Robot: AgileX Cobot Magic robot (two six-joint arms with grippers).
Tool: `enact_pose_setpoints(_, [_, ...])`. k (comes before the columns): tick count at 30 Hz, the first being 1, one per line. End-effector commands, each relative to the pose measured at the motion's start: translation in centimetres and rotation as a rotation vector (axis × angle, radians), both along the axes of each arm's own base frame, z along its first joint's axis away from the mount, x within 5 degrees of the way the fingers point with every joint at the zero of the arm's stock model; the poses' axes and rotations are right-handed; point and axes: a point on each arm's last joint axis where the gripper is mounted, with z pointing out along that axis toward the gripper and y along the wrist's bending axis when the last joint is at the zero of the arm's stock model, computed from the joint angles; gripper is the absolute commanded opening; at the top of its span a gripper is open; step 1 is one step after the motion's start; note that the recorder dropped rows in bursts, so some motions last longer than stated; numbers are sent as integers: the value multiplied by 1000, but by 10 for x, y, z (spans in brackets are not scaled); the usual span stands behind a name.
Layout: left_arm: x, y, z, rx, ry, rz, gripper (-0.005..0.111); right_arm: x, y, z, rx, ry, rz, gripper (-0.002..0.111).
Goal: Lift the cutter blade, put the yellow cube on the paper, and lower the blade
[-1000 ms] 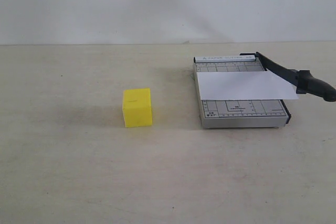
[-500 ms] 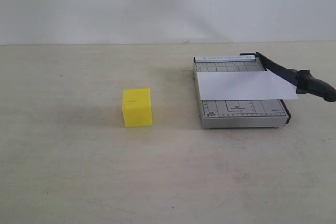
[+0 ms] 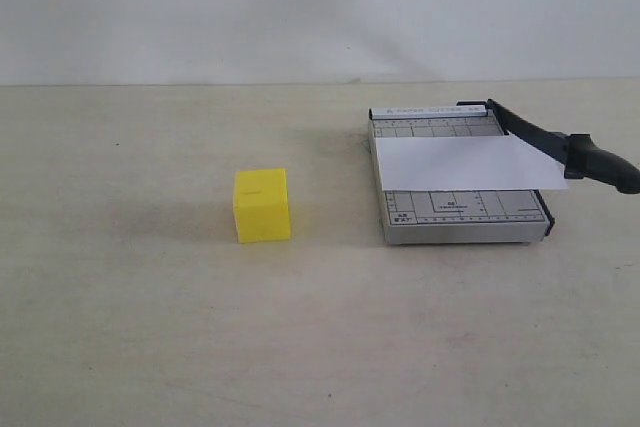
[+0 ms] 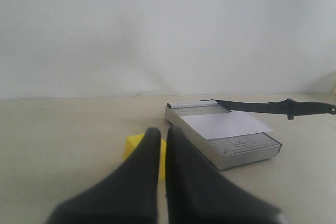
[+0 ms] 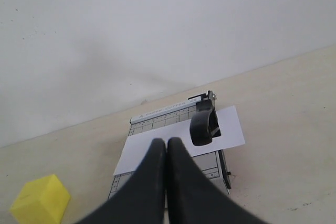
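Resting upright on the beige table, as my screens show it: yellow cube, well to the left of the grey paper trimmer, nothing touching it. Paper: white sheet lying across the trimmer base, right end overhanging beneath the cutter blade. Cutter blade: black lever angled up from its far hinge, handle clear of the base. Left gripper: my view shows fingers slightly apart, empty, cube partly hidden behind them. Right gripper: fingers together, empty, pointing toward the handle.
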Motion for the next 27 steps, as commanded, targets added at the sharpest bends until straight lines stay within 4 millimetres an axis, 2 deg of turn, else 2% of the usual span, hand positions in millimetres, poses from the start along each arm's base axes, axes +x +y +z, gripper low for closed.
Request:
enact_pose_setpoints(1, [0, 1, 1, -27, -8, 11, 4, 0, 0, 1, -5, -7, 2, 0])
enact_pose_setpoints(6, [0, 1, 1, -38, 5, 9, 4, 0, 0, 1, -5, -7, 2, 0])
enact_pose_setpoints(12, [1, 3, 9, -214, 14, 21, 4, 0, 0, 1, -3, -7, 2, 0])
enact_pose_setpoints(14, [0, 4, 17, -201, -24, 22, 4, 0, 0, 1, 25, -3, 0, 0])
enact_pose_setpoints(16, [5, -1, 18, -125, 30, 20, 6, 0, 0, 1, 72, 4, -2, 0])
enact_pose_setpoints(19, [21, -13, 19, -26, 165, 26, 16, 0, 0, 1, 142, 14, -5, 0])
enact_pose_setpoints(22, [50, -32, 37, 80, 223, 35, 30, 0, 0, 1, 182, 20, -7, 0])
enact_pose_setpoints(24, [76, -49, 51, 167, 236, 33, 39, 0, 0, 1, 192, 21, -7, 0])
enact_pose_setpoints(27, [118, -79, 61, 251, 294, 24, 50, 0, 0, 1, 203, 16, -8, 0])
